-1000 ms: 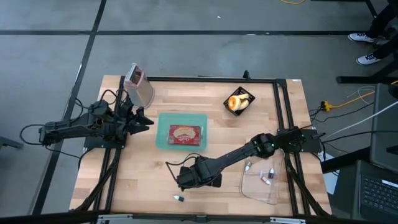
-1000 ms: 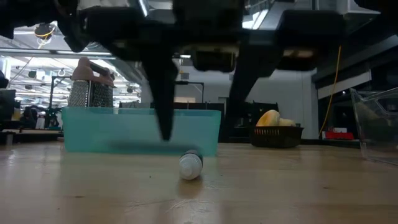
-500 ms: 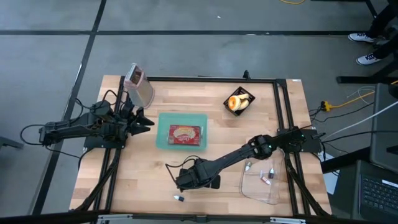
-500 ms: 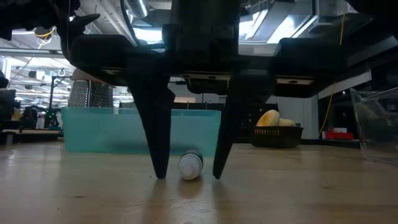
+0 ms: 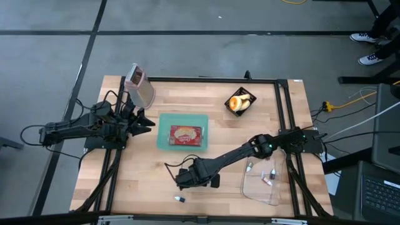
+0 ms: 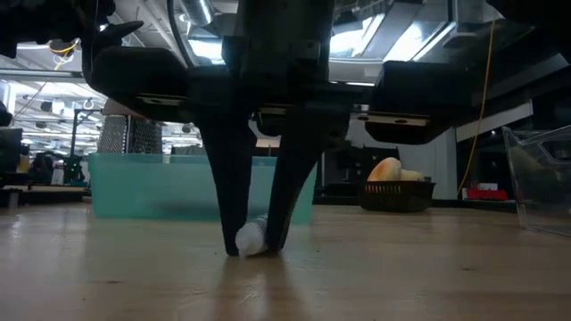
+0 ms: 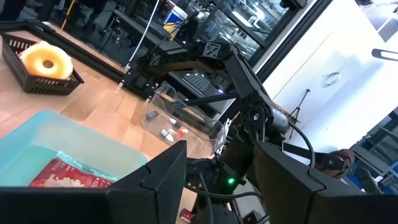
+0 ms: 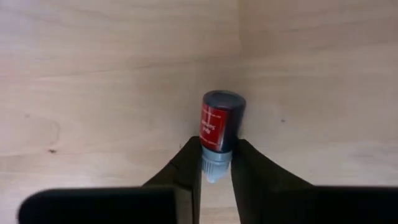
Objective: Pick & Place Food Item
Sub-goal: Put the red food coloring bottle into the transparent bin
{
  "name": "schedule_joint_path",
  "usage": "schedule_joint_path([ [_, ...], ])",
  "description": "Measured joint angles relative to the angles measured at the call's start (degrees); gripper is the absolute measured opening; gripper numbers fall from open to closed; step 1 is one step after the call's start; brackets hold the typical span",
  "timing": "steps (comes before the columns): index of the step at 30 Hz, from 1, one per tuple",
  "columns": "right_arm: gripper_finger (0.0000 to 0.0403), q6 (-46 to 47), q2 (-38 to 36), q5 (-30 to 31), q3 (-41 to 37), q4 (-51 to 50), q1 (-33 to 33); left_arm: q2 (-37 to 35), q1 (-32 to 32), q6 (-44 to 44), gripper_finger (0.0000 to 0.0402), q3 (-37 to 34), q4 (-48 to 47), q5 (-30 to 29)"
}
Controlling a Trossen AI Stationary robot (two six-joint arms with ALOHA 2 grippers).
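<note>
A small bottle (image 8: 219,121) with a red label, dark base and pale cap lies on its side on the wooden table. My right gripper (image 8: 214,163) points straight down over it near the table's front middle (image 5: 187,179), shut on its cap end. In the high view the gripper hides the bottle. My left gripper (image 5: 147,123) waits open at the table's left, pointing level toward a teal tray (image 5: 164,141) that holds a red food packet (image 5: 185,134). My right gripper pinches the bottle's pale cap (image 8: 214,167) between its two fingers (image 6: 230,234), at their free ends. The fingers come from above, pointing down, one on each side of the cap. The bottle lies flat on the table (image 6: 384,267).
A black basket (image 5: 249,108) with a bagel stands at the back right. A clear bin (image 5: 265,190) with small bottles sits at the front right, a metal grater (image 5: 139,84) at the back left. Another small bottle (image 5: 179,199) lies near the front edge.
My right gripper has sunk a little toward the table and shut its wide-open fingers onto the bottle's cap. The bottle has slid a short way sideways along the table and still lies flat.
</note>
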Motion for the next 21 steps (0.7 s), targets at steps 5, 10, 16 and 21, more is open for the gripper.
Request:
schedule_joint_path([
  [5,0.0064,1.58,-0.49,5.81,-0.16,0.08,-0.08,0.0,0.0,-0.47,0.0182,0.0,0.02,0.0],
  [10,0.0064,5.82,-3.88,19.25,-0.38,0.48,-0.34,0.0,0.0,-1.01,0.0182,0.02,0.94,-0.02],
  [16,0.0059,4.46,-9.66,36.83,-0.24,-0.22,-0.67,0.0,0.0,-1.48,0.0182,0.04,1.33,-0.04],
  [21,0.0061,2.11,-15.41,51.39,-0.15,-2.43,-0.52,0.0,0.0,-1.61,0.0182,0.04,1.34,-0.05],
])
